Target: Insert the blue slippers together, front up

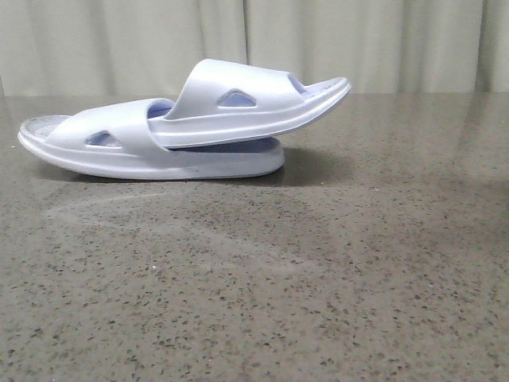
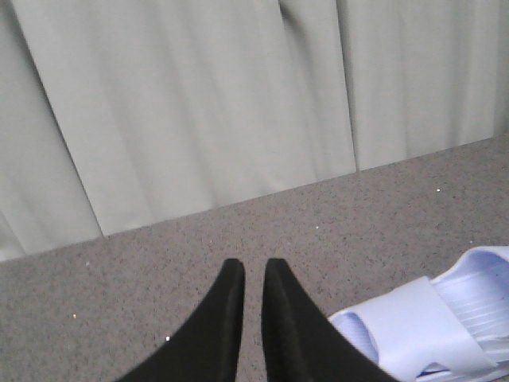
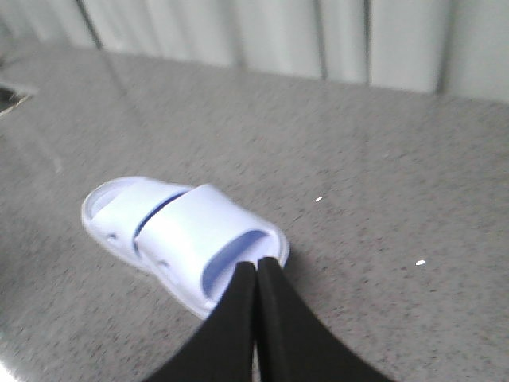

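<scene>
Neither arm appears in the front view. In the left wrist view, the left gripper (image 2: pixel 254 274) sits at bottom centre with its black fingers nearly together, a thin gap between the tips, holding nothing. In the right wrist view, the right gripper (image 3: pixel 256 267) is at bottom centre, fingers pressed together, empty, its tips overlapping the near edge of the slippers in the picture; contact cannot be judged.

Count: two blue slippers (image 1: pixel 183 123), nested as one stack. They occupy the upper left of the front view on the speckled grey table (image 1: pixel 318 286), before a pale curtain (image 1: pixel 398 40). The lower slipper lies flat. The upper one is pushed under the lower strap and angles upward to the right. Both are pale lavender-blue, with wide straps and triangular side cut-outs.
</scene>
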`<state>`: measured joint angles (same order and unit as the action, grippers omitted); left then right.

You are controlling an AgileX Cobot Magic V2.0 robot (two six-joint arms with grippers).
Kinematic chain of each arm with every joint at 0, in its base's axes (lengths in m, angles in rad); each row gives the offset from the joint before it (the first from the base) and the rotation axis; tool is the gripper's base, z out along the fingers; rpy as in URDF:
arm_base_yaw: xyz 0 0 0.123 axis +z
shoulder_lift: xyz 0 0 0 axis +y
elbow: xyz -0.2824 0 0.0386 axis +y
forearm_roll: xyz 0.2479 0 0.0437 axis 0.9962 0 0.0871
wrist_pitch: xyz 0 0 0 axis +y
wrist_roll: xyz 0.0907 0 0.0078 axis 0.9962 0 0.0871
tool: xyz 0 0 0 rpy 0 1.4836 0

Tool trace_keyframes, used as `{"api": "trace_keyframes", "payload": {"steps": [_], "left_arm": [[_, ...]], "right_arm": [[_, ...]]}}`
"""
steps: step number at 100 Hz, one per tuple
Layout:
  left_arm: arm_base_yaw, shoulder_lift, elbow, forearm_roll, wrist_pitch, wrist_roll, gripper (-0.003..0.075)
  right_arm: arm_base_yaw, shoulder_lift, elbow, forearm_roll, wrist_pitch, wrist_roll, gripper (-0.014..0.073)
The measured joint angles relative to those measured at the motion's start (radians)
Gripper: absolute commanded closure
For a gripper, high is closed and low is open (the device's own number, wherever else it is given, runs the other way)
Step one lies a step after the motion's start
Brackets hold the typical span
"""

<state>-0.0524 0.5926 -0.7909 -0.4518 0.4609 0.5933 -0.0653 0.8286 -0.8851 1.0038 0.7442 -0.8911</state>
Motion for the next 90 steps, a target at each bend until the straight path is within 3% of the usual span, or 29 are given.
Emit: {"api": "trace_keyframes", "payload": {"steps": [16, 46, 90], "left_arm": [[0.000, -0.106, 0.193, -0.035, -0.084, -0.004, 0.0705], [0.000, -0.306, 0.391, -0.152, -0.158, -0.006, 0.0705], [0.000, -0.371, 0.466, -0.238, -0.182, -0.006, 0.0705]], "right_arm": [[0.000, -0.223, 0.204, -0.017, -0.144, 0.002, 0.0679], [0.000, -0.452, 0.513, -0.019, -0.163, 0.002, 0.0679], [0.000, -0.472, 0.590, 0.041, -0.205, 0.003, 0.0683]]}}
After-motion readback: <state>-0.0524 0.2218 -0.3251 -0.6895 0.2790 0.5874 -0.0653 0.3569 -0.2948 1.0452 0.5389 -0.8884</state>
